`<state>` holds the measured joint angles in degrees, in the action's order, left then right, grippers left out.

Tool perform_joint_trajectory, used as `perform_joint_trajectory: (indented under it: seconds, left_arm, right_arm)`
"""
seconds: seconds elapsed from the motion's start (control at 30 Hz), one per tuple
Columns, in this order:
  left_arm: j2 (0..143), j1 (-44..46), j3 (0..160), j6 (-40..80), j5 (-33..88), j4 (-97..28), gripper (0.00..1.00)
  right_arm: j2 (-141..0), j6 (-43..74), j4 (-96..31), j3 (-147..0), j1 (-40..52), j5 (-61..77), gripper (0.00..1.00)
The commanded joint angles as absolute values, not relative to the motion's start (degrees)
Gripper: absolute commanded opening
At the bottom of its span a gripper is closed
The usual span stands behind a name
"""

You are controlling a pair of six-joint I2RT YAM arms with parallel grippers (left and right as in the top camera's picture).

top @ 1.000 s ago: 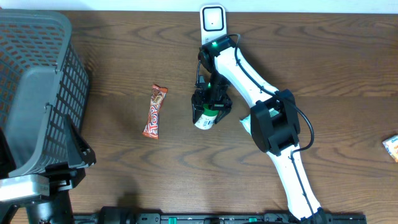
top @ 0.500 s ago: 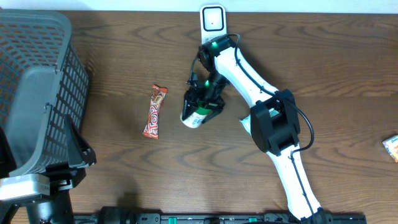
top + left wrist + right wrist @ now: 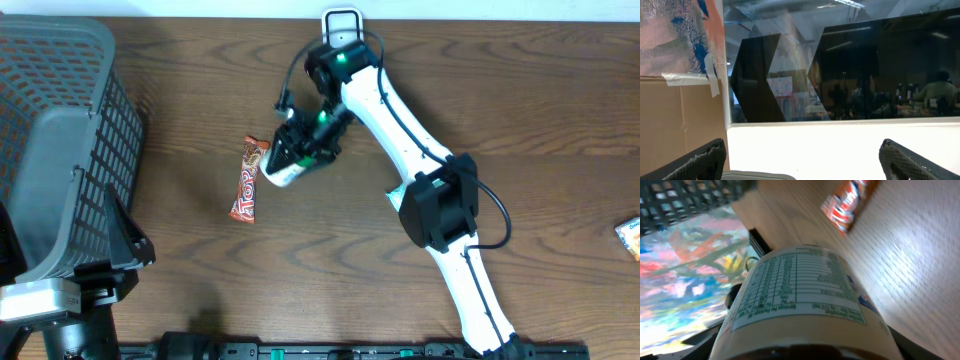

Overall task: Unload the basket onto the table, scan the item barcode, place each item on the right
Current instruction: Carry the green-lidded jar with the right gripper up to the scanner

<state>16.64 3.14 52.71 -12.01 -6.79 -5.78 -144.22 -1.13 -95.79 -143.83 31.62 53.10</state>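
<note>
A bottle [image 3: 283, 171] with a white and green label hangs tilted above the table, and my right gripper [image 3: 303, 147] is shut on it. In the right wrist view the bottle [image 3: 800, 295] fills the frame between the jaws, showing its nutrition panel; no barcode shows. The white scanner [image 3: 342, 29] stands at the table's far edge, behind the right arm. My left gripper [image 3: 800, 152] points up at a window, its fingers [image 3: 705, 161] wide apart with nothing between them.
A red candy bar [image 3: 249, 178] lies just left of the held bottle and shows in the wrist view too [image 3: 850, 202]. A grey mesh basket [image 3: 60, 120] stands at the left. A small packet [image 3: 629, 237] lies at the right edge.
My right gripper has carried the bottle left and slightly toward the far edge, from the table's middle to beside the candy bar. The left arm has not moved.
</note>
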Motion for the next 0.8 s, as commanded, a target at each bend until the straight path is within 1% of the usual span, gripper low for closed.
perform_joint_trajectory:
  seconds: [0.0, 0.1, 0.13, 0.2, 0.3, 0.37, 0.47, 0.6, 0.63, 0.73, 0.77]
  left_arm:
    - [16.1, 2.9, 52.0, -11.7, -6.5, -5.5, 0.98]
    - [16.1, 2.9, 52.0, -11.7, -6.5, -5.5, 0.98]
    - [16.1, 2.9, 52.0, -11.7, -6.5, -5.6, 0.98]
    - [16.1, 2.9, 52.0, -11.7, -6.5, -5.6, 0.98]
    - [16.1, 2.9, 52.0, -11.7, -6.5, -5.6, 0.98]
    - [16.1, 2.9, 52.0, -11.7, -6.5, -5.6, 0.98]
    - [16.1, 2.9, 52.0, -11.7, -6.5, -5.6, 0.98]
    - [16.1, 2.9, 52.0, -11.7, -6.5, -5.6, 0.98]
    - [16.1, 2.9, 52.0, -11.7, -6.5, -5.5, 0.98]
    - [16.1, 2.9, 52.0, -11.7, -6.5, -5.5, 0.98]
    - [16.1, 2.9, 52.0, -11.7, -6.5, -5.5, 0.98]
  right_arm:
    - [-142.7, 1.4, -96.1, -153.1, 33.1, 50.1, 0.35]
    - [-141.2, 9.5, -97.3, -160.8, 34.2, 36.6, 0.33]
    - [-140.2, 11.7, -97.3, -163.0, 34.3, 31.7, 0.29]
    - [-136.3, 14.5, -97.3, -165.3, 34.8, 24.7, 0.31]
    - [-131.7, 14.9, -97.3, -165.3, 35.1, 19.1, 0.31]
    - [-129.1, 17.0, -97.3, -165.3, 35.5, 12.4, 0.31]
    - [-126.7, 21.0, -97.3, -165.3, 36.0, -2.9, 0.31]
    - [-126.3, 22.7, -96.2, -165.3, 36.7, -18.7, 0.3]
    - [-126.5, 22.7, -95.7, -165.2, 36.7, -20.7, 0.29]
    - [-127.2, 22.8, -93.6, -165.0, 36.7, -22.6, 0.15]
    - [-127.3, 23.4, -93.0, -165.0, 36.7, -22.6, 0.14]
